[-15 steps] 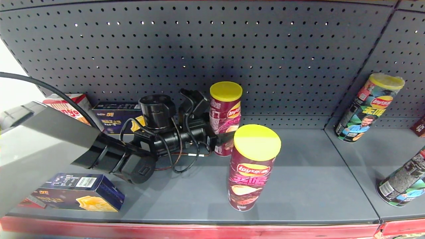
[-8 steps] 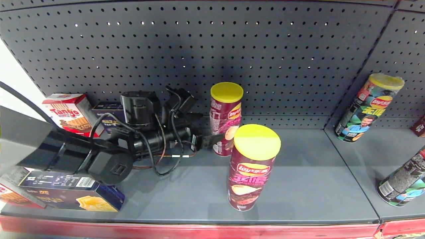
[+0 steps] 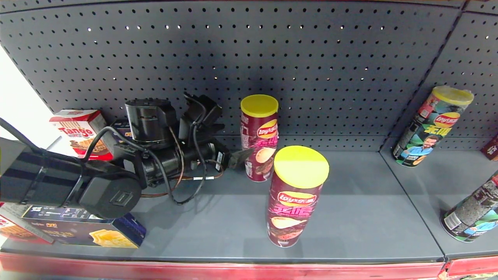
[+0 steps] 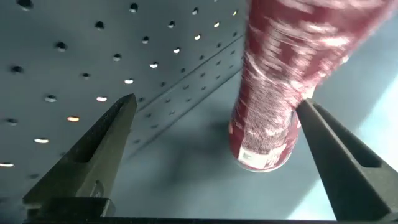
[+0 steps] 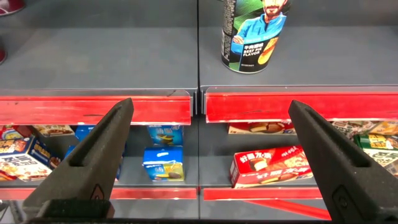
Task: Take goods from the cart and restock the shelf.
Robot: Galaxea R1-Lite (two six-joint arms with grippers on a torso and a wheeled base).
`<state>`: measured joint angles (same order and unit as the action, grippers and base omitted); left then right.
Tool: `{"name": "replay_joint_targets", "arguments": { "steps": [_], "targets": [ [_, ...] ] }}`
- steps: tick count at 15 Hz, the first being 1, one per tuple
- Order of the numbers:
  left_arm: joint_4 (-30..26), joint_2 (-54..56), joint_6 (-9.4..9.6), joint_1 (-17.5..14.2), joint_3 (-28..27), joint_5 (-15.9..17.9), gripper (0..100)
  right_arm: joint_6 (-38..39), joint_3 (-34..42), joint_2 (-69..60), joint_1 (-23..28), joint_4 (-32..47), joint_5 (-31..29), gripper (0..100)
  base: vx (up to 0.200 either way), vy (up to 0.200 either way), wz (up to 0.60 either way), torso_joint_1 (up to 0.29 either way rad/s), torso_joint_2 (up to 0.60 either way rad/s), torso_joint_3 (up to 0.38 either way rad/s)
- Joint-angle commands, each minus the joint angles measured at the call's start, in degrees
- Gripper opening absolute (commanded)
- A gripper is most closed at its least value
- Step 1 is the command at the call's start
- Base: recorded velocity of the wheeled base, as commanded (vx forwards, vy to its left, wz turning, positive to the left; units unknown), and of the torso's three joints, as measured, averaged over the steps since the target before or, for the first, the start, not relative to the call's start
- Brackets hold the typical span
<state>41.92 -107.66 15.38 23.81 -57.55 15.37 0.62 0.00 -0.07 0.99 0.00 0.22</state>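
Left claw (image 4: 214,109) spread wide, gripping nothing, one tip just beside the rear maroon chip can (image 3: 258,138) upright on the grey shelf (image 3: 369,217) near the pegboard (image 3: 272,50). Second maroon can (image 3: 295,194) farther forward; snack boxes (image 3: 83,229) at left. Right claw (image 5: 209,106) likewise wide open and empty, facing lower shelves (image 5: 99,62).

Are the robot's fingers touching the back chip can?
Cannot tell: in the left wrist view one finger stands clear of the chip can, the other's tip meets its blurred edge.
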Motion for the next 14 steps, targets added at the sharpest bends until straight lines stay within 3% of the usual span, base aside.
{"name": "replay_joint_targets", "arguments": {
  "steps": [1,14],
  "targets": [
    [-0.97,0.16,1.05,-0.25,-0.28,-0.17,100,-0.01,0.00,0.07,-0.02,0.00,0.04,100,0.000,0.000,0.00,0.000,0.00,0.000],
    [-1.05,-0.01,1.23,-1.57,-0.63,-8.43,100,-0.01,0.00,0.07,-0.02,0.00,0.04,100,0.000,0.000,0.00,0.000,0.00,0.000]
  ]
}}
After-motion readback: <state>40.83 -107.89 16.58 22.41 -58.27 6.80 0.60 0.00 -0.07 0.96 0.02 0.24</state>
